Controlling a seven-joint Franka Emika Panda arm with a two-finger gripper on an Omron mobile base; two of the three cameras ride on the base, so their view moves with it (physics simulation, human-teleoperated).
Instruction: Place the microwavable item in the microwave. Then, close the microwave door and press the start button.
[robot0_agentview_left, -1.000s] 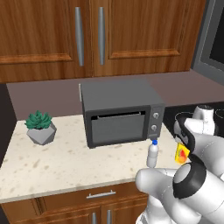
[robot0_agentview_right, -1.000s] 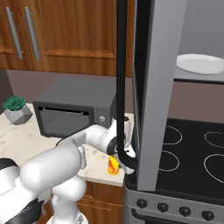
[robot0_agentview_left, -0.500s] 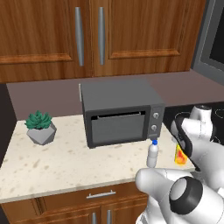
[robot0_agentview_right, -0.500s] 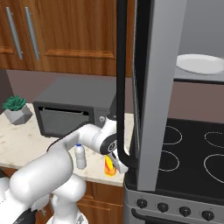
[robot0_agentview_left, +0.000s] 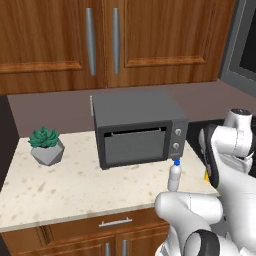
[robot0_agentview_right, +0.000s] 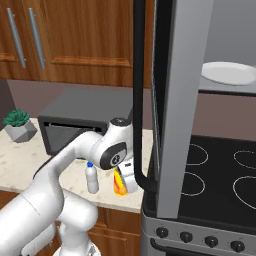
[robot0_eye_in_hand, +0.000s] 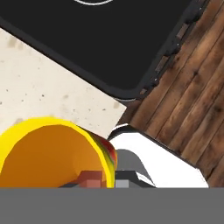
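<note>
My gripper (robot0_agentview_right: 123, 181) is clamped on the rim of the yellow cup (robot0_agentview_right: 119, 182) at the counter's (robot0_agentview_left: 75, 190) right edge, near the stove (robot0_agentview_right: 215, 175). A thin rim grip could slip, and the open microwave door (robot0_agentview_right: 172, 100) hangs close, easy to clip while lifting.

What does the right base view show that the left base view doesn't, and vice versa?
Right base view alone: the open microwave door edge-on with its dark handle, a white plate inside the microwave, the stove burners, and the gripper shut on the yellow cup. Left base view alone: the drawer handle below the counter. Both share: the toaster oven, the blue-capped bottle, the potted plant, the speckled counter.
</note>
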